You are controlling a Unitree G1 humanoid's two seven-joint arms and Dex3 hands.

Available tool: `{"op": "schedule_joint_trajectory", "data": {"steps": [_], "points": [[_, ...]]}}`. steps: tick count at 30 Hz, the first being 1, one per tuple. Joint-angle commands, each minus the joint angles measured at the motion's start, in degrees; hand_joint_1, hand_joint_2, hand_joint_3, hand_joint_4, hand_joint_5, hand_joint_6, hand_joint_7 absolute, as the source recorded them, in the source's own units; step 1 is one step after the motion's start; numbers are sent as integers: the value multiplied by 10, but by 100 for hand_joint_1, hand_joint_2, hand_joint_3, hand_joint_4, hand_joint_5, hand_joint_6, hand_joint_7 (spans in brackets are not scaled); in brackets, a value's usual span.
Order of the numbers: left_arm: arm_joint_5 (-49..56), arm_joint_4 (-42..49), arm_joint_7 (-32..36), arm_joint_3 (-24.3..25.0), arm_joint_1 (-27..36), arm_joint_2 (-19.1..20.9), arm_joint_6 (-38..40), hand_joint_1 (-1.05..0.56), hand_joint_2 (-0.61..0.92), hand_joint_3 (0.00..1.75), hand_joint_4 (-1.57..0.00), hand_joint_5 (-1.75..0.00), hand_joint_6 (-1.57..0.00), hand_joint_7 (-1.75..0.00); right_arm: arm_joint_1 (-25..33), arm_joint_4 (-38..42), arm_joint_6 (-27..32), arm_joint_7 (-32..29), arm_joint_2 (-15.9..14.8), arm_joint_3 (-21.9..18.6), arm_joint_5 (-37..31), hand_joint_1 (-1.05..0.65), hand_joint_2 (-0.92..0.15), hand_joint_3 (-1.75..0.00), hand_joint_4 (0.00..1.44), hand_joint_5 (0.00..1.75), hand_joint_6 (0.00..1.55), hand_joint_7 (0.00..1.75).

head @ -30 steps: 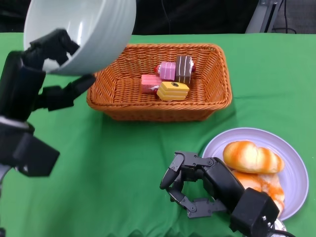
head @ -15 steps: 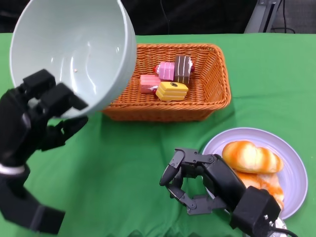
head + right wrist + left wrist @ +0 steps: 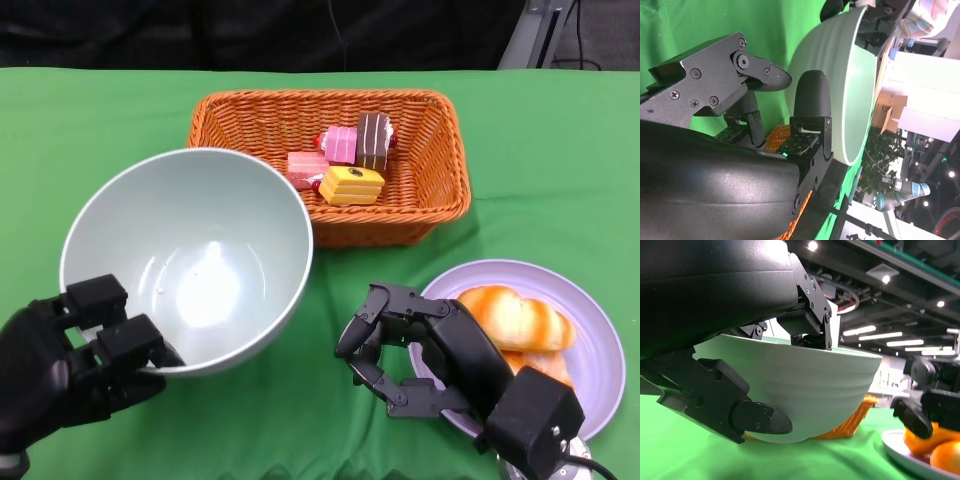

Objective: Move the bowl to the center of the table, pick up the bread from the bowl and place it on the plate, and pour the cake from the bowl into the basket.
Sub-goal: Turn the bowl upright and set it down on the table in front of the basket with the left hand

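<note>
Green cloth (image 3: 560, 150) covers the table. At lower left of the head view the emptied bowl (image 3: 190, 260) is gripped at its rim by the left hand (image 3: 75, 365). Cakes (image 3: 345, 165) are seen in the basket (image 3: 440, 190) at upper centre and bread (image 3: 510, 318) on the plate (image 3: 590, 330) at lower right, so the task is judged nearly complete. The right hand (image 3: 415, 355) is held half-curled, empty.

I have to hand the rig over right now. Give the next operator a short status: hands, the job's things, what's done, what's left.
Left hand grips the pale bowl by its near rim; the bowl is upright and empty.
Right hand holds nothing, fingers closed, beside the plate.
Bread lies on the plate.
Cake pieces are in the basket.
Done: bread placed, cake poured.
Left: set the bowl down and let go, if that is wanted.
</note>
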Motion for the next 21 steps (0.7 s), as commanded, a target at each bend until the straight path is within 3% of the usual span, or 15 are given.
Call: {"op": "schedule_joint_trajectory", "data": {"steps": [1, 6, 10, 14, 21], "points": [[2, -7, 62, -14, 10, 11, 9, -6, 92, 33, -72, -173, -73, -121, 7, -9, 4, 2, -4, -8, 14, -12, -64, -78, 75, 152, 68, 125], [5, -6, 62, -33, 11, 10, 12, -8, 91, 32, -73, -175, -73, -130, 9, -14, 9, 2, -5, -8, 16, -14, -65, -77, 75, 154, 67, 127], [9, -2, 62, -48, 11, 13, 19, -13, 92, 16, -70, -175, -67, -134, 9, -17, 14, 5, -5, -9, 20, -13, -65, -77, 74, 156, 67, 128], [14, 8, 62, -66, 11, 10, 33, -5, 92, 12, -70, -175, -57, -155, 8, -15, 8, -2, -5, -11, 14, -15, -64, -78, 75, 156, 67, 129], [16, 53, 62, -111, -4, -7, 47, -7, 90, 5, -65, -175, -51, -165, 9, -19, 6, 0, -8, -12, 15, -14, -63, -80, 75, 154, 67, 129]]}}
